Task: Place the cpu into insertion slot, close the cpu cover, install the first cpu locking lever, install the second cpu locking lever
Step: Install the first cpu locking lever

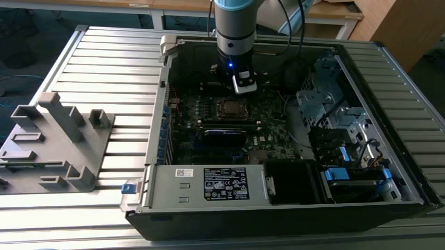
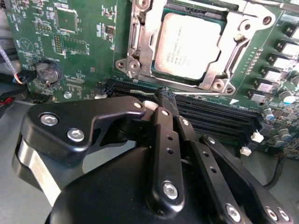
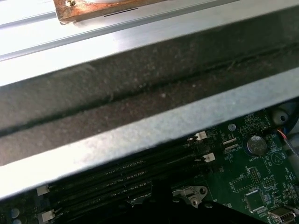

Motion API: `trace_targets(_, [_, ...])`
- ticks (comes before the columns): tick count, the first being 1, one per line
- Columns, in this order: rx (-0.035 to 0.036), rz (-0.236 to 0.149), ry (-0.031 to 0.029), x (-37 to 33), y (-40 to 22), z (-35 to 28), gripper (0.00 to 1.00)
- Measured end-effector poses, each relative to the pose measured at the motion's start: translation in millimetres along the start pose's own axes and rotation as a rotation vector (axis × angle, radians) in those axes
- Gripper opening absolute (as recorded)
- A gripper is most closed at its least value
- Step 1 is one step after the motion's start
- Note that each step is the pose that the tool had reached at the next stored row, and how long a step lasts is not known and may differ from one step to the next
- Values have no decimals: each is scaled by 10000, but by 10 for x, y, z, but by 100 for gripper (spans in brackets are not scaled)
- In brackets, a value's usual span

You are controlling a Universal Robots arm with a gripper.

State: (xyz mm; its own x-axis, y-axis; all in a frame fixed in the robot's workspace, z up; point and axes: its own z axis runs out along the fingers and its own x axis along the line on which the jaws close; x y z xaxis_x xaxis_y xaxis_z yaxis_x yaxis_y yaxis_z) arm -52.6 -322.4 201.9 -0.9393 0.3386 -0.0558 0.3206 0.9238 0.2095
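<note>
A slatted metal tabletop (image 1: 104,67) carries an open computer case (image 1: 278,221) lying on its side. On the exterior view's left a grey moulded fixture (image 1: 56,140) stands well apart from it. The robot arm (image 1: 235,26) reaches down into the far half of the case. A power supply (image 1: 208,185) fills the near left corner, and the green motherboard (image 1: 271,125) covers the floor beyond it. The gripper (image 1: 243,86) hangs just beyond the insertion slot (image 1: 231,107), near the board's middle. In the second wrist view the gripper (image 2: 166,95) has its black fingers (image 2: 161,121) drawn together with no gap showing at the tips. The tips sit at the edge of the socket, beside the long black memory slots (image 2: 219,114); whether they pinch anything I cannot tell. The cpu cover (image 2: 140,42) lies flat over the socket, and the cpu (image 2: 187,44) shows through its window, seated in the slot. A coin cell battery (image 2: 48,72) sits on the board, well apart from the socket.
</note>
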Motion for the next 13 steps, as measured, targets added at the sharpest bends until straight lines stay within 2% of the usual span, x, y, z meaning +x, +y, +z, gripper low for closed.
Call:
trace_targets(6, [-8, 0, -2, 0, 0, 3, 11])
trace_targets(9, [-46, -6, -43, 0, -2, 10, 11])
trace_targets(13, [-47, -7, -48, 1, -2, 11, 11])
